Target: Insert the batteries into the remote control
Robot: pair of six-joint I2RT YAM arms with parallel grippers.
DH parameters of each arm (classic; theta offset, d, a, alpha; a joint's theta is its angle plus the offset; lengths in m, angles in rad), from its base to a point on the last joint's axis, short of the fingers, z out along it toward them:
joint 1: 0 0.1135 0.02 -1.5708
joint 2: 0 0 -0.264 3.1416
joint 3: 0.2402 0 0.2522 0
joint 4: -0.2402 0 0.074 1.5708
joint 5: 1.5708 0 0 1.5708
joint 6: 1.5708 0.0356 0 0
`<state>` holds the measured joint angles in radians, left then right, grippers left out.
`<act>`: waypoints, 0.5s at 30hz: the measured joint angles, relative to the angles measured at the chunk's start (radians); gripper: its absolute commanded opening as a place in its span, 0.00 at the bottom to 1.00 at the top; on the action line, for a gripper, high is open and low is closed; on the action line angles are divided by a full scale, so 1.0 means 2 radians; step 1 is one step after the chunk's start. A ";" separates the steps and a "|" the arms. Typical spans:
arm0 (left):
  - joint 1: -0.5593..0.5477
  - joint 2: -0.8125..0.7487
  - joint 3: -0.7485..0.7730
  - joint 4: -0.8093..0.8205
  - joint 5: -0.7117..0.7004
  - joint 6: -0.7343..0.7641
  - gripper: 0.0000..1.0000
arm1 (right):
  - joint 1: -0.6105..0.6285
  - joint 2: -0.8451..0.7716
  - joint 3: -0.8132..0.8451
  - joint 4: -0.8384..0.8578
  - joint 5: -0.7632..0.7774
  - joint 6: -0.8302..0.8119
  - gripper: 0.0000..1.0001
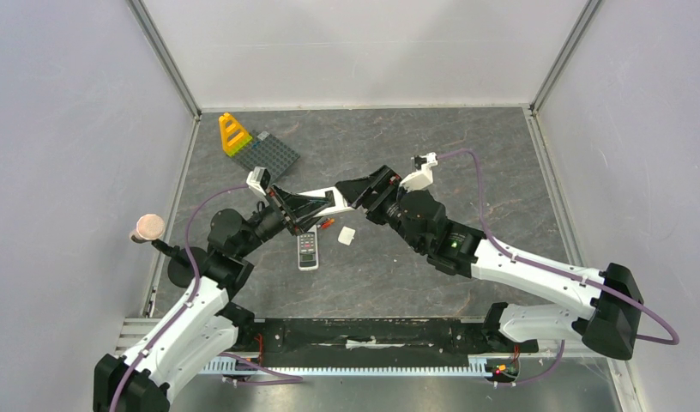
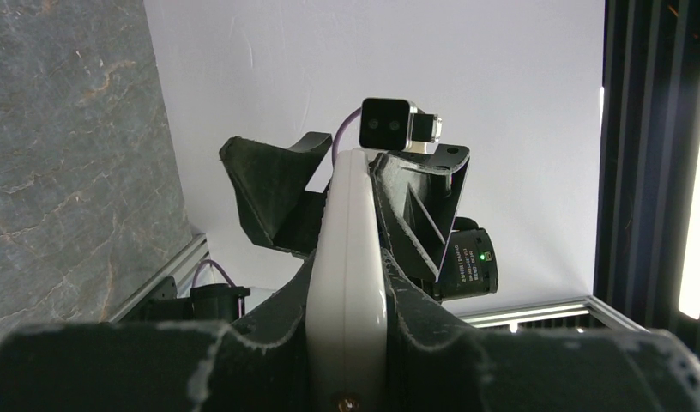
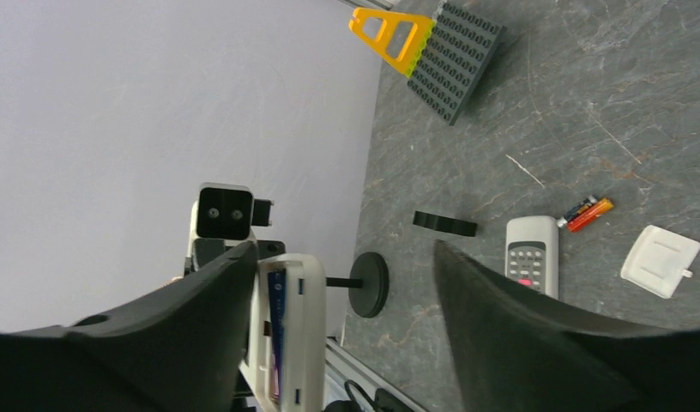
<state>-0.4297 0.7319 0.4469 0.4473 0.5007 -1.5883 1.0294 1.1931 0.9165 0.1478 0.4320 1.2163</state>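
Top view: left gripper (image 1: 297, 209) clamped on the white remote (image 1: 323, 202), held off the table (image 1: 467, 154); right gripper (image 1: 357, 192) at its far end; red-orange batteries (image 1: 327, 225) on the table beside a grey remote (image 1: 308, 251). Left wrist view: white remote gripped near one end only, so a push from the other arm could lever it askew. Right wrist view: right jaws wide apart, a blue-purple battery (image 3: 277, 330) in the open bay; uncovered, it may drop out if the remote tilts.

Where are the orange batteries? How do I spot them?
On the dark marbled table, find the grey remote lying flat in the middle. Just off its far right corner lie the batteries, beside a square white cover. They are the only tiny red-orange sticks.
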 measured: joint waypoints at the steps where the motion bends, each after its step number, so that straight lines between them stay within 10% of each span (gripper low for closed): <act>1: 0.000 -0.001 0.000 -0.001 0.000 0.000 0.02 | 0.000 -0.001 0.000 -0.003 -0.003 0.000 0.90; 15: 0.000 -0.008 0.011 -0.029 0.019 0.042 0.02 | -0.042 -0.102 -0.032 -0.009 -0.114 -0.050 0.87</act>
<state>-0.4294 0.7162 0.4690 0.3889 0.5385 -1.5051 0.9447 0.9886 0.8524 0.1303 0.2047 1.1164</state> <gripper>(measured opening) 0.284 0.888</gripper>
